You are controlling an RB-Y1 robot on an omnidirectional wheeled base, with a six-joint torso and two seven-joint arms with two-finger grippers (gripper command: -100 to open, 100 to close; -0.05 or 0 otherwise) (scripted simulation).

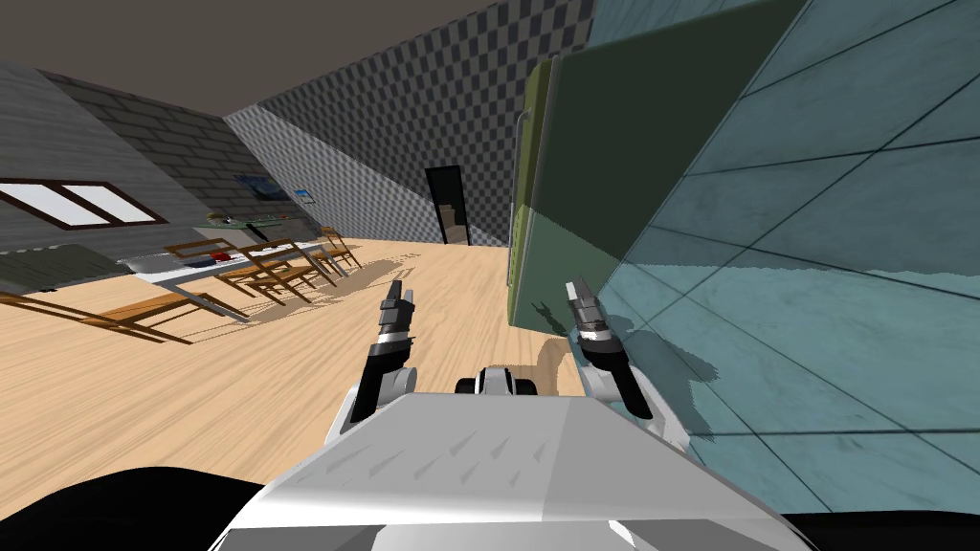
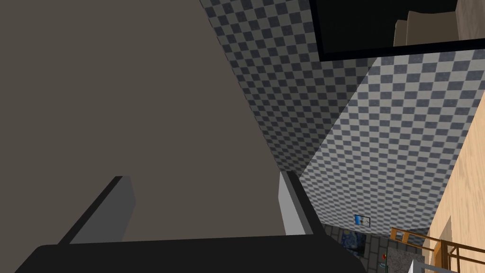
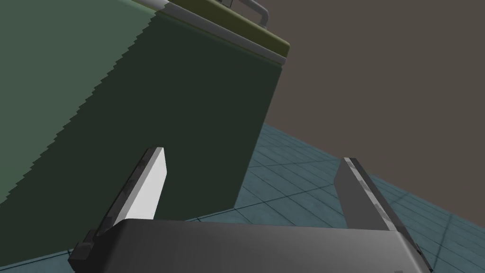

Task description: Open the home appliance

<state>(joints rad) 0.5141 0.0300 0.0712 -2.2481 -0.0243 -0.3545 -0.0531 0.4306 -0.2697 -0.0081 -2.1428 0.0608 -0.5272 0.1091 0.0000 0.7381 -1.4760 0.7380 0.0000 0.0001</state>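
The tall green fridge stood at the floor's right edge against the teal tiled wall, its grey handle running along the olive front edge that faced the room. The right gripper hung near the fridge's dark side panel, fingers wide apart and empty. The left gripper, equally wide, hung over bare wood floor. A table with chairs stood well apart on the left. The wall pictures were too small to read.
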